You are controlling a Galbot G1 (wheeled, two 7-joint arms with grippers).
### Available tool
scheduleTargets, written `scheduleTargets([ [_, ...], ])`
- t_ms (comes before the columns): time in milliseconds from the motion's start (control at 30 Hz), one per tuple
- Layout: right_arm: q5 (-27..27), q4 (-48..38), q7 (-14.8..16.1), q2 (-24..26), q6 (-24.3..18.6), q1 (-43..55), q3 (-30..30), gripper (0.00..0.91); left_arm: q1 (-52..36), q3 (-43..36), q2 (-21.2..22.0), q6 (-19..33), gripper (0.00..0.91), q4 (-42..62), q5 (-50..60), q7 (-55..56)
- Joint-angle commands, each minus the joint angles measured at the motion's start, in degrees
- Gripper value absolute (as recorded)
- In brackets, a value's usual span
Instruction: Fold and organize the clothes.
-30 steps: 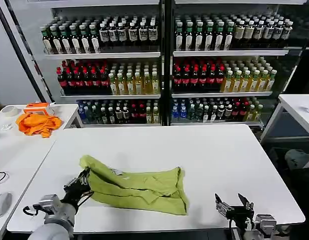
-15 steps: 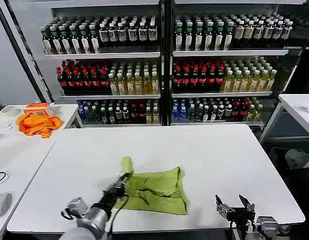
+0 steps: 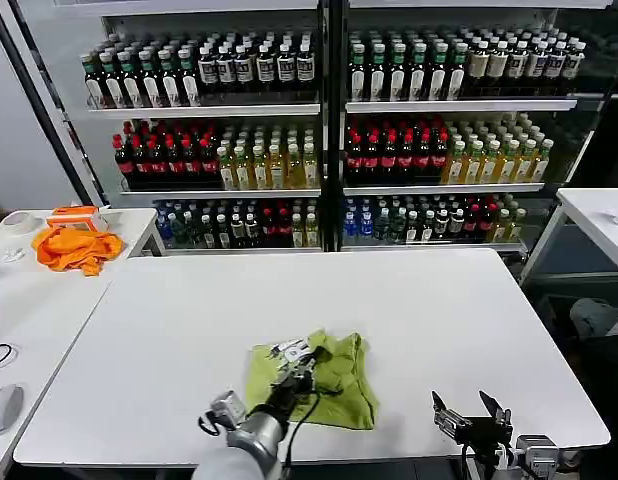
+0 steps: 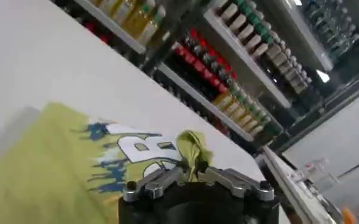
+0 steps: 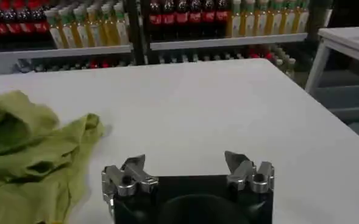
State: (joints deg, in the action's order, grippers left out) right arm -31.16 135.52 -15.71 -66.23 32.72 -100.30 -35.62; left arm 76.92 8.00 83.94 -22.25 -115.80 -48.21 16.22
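The clothes are one lime-green T-shirt (image 3: 329,385) lying bunched on the white table (image 3: 389,300), near its front edge. My left gripper (image 3: 295,368) is shut on a fold of the T-shirt and holds it over the middle of the garment, with the white and dark print (image 4: 136,155) turned up. In the left wrist view the pinched green cloth (image 4: 192,146) stands up between the fingers of the left gripper (image 4: 191,172). My right gripper (image 3: 467,412) hangs open at the front right of the table, apart from the T-shirt (image 5: 27,152); nothing lies between the fingers of the right gripper (image 5: 185,163).
A bright orange cloth (image 3: 77,248) lies on a second table (image 3: 29,300) to the left. Shelves of bottles (image 3: 329,130) stand behind the table. Another table's corner (image 3: 594,215) shows at the right. Bare tabletop lies around the shirt.
My left gripper has carried the shirt's left end rightward over the garment, folding it onto itself and turning the print up. The right gripper has stayed put.
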Motion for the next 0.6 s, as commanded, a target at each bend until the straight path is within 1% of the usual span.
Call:
scheduleTargets([
  [33,-0.19,-0.04,0.05,0.20,-0.09,-0.06,-0.14,0.907,-1.06,-5.78,4.03,1.86,0.907,4.70,10.15,-1.94],
  [167,-0.27,-0.23,0.06,0.48,-0.10,0.34,0.11,0.907,1.25,-6.39,2.41,3.16,0.907,0.54,10.49,-4.66],
  [300,-0.22,-0.57,0.00,0.39,-0.04,0.86,0.71,0.907,2.15,-6.19,2.41,3.38,0.907,-1.61,10.67,-4.91],
  [400,-0.21,-0.65,-0.09,0.28,0.08,1.33,1.16,0.907,3.11,-4.23,1.95,3.40,0.907,-4.35,10.96,-4.58],
  [467,-0.22,-0.71,-0.09,0.30,0.13,1.70,1.34,0.907,4.53,-0.47,0.85,3.42,0.907,-6.31,10.78,-3.81],
  [600,-0.29,-1.06,-0.07,0.22,0.14,2.27,1.42,0.907,7.43,8.27,-3.96,3.68,0.907,-8.22,11.00,-2.42],
])
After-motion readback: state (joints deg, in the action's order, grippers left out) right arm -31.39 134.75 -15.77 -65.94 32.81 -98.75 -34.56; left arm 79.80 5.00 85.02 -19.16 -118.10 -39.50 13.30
